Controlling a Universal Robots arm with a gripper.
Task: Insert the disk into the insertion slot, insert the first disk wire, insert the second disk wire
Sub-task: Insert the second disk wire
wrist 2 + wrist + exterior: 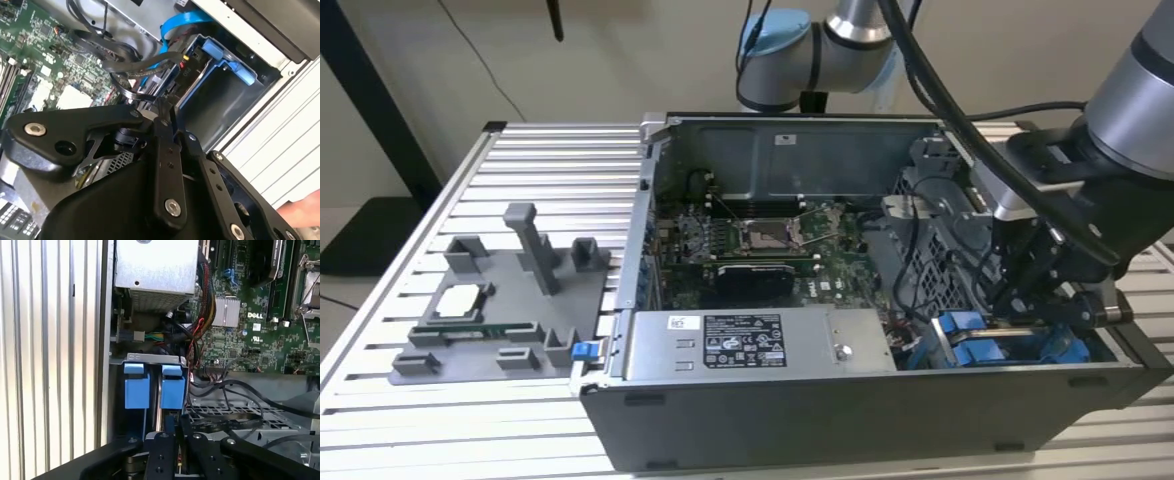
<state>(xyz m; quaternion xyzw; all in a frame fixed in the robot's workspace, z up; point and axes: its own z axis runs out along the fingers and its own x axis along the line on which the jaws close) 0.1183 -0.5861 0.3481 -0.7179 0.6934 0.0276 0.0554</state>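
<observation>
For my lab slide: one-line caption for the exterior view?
Black gripper lowered into the open grey computer case, above the blue plastic drive carriers, beside the grey labelled power-supply box.

Tool point(1047, 300) tips hidden behind drive cage point(1014, 340)

An open grey metal computer case point(854, 400) stands on the ribbed aluminium table point(534, 180), toward the exterior view's right edge. A grey plastic fixture tray point(507, 310) lies beside it, near the opposite edge. Inside the case, the green motherboard point(761, 240) lies at the bottom, the grey labelled power-supply box point(761, 345) along the near wall, and the grey metal drive cage with blue tabs point(987, 345) in the near corner.
</observation>
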